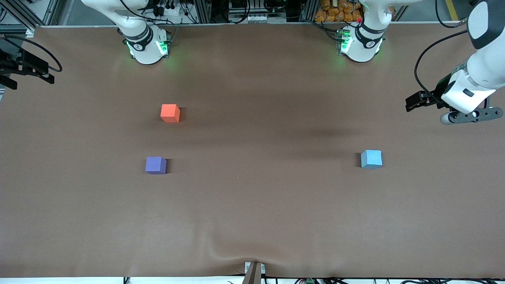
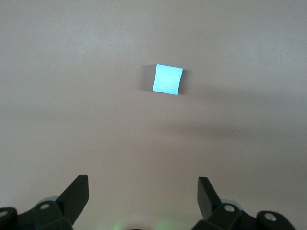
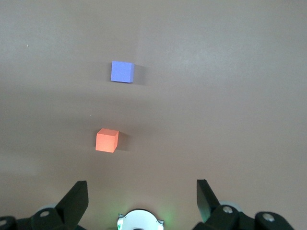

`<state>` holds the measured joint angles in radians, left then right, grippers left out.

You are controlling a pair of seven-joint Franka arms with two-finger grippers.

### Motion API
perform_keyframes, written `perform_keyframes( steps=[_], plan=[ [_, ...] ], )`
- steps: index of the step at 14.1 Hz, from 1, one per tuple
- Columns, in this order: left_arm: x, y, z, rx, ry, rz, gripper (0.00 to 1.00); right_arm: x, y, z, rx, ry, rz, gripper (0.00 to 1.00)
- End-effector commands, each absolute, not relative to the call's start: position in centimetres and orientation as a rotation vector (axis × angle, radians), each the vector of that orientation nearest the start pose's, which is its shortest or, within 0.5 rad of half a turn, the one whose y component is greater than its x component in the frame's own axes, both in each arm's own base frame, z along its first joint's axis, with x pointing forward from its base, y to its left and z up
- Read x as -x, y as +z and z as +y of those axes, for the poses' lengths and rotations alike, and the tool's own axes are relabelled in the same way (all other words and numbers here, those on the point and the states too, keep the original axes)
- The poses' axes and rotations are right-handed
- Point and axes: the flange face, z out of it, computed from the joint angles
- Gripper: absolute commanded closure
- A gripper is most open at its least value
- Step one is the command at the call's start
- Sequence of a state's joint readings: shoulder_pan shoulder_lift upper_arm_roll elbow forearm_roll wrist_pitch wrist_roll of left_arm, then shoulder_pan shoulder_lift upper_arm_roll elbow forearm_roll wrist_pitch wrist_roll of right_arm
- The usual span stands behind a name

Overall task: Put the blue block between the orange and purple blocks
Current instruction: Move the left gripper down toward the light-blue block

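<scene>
The light blue block (image 1: 371,159) (image 2: 167,79) sits alone on the brown table toward the left arm's end. The orange block (image 1: 170,113) (image 3: 106,140) and the purple block (image 1: 156,165) (image 3: 122,72) lie toward the right arm's end. They are apart from each other, with the purple one nearer to the front camera. My left gripper (image 2: 143,191) (image 1: 414,103) hangs open and empty high over the table's end, and the blue block lies well clear of its fingers. My right gripper (image 3: 142,191) (image 1: 29,73) waits open and empty high over its own end of the table.
The two arm bases (image 1: 146,47) (image 1: 361,45) stand along the table's edge farthest from the front camera. The brown cover (image 1: 252,205) wrinkles near a small bracket (image 1: 254,272) at the edge nearest that camera. A wide bare stretch separates the blue block from the other two.
</scene>
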<state>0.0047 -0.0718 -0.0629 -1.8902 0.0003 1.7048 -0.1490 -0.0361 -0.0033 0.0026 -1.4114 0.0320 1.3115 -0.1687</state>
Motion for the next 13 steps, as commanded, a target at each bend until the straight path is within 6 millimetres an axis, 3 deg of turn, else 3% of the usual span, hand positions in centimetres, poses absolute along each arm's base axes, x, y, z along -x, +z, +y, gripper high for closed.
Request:
perform_keyframes(
  steps=[1, 7, 13],
  plan=[
    [-52.3, 51.0, -3.0, 3.119, 0.171, -0.123, 0.0, -52.5, 68.2, -1.6, 3.07, 0.144, -0.22, 0.0],
    [-52.6, 47.7, -3.0, 3.124, 0.126, -0.12, 0.0, -52.5, 68.2, -1.6, 3.07, 0.144, -0.22, 0.0],
    [-54.6, 44.0, -3.0, 3.134, 0.082, -0.123, 0.0, -52.5, 68.2, -1.7, 3.07, 0.147, -0.218, 0.0]
  ],
)
